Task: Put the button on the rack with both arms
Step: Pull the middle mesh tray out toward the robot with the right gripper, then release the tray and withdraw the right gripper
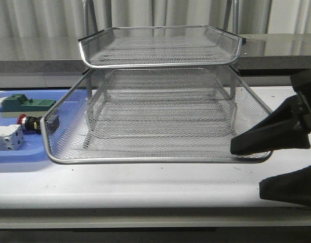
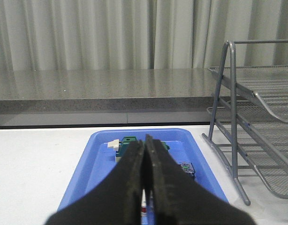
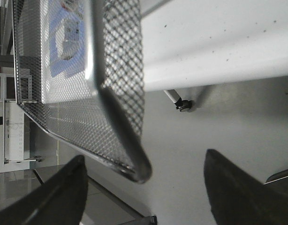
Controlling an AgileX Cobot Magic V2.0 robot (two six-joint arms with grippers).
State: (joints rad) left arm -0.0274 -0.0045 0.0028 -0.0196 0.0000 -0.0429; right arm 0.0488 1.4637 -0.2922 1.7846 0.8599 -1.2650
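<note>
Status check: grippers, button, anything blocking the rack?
Left gripper shut, empty. Right gripper open beside rack. Button on blue tray. Nothing blocking.

shiny wire-mesh metal rack (image 1: pixel 160 121), glossy blue plastic tray (image 2: pixel 99 154)

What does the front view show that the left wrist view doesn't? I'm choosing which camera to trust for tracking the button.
Only the front view shows the button clearly, lying in the blue tray, plus the open right gripper. Only the left wrist view shows the shut left gripper above that tray. Both show the rack, the tray and a green block.
</note>
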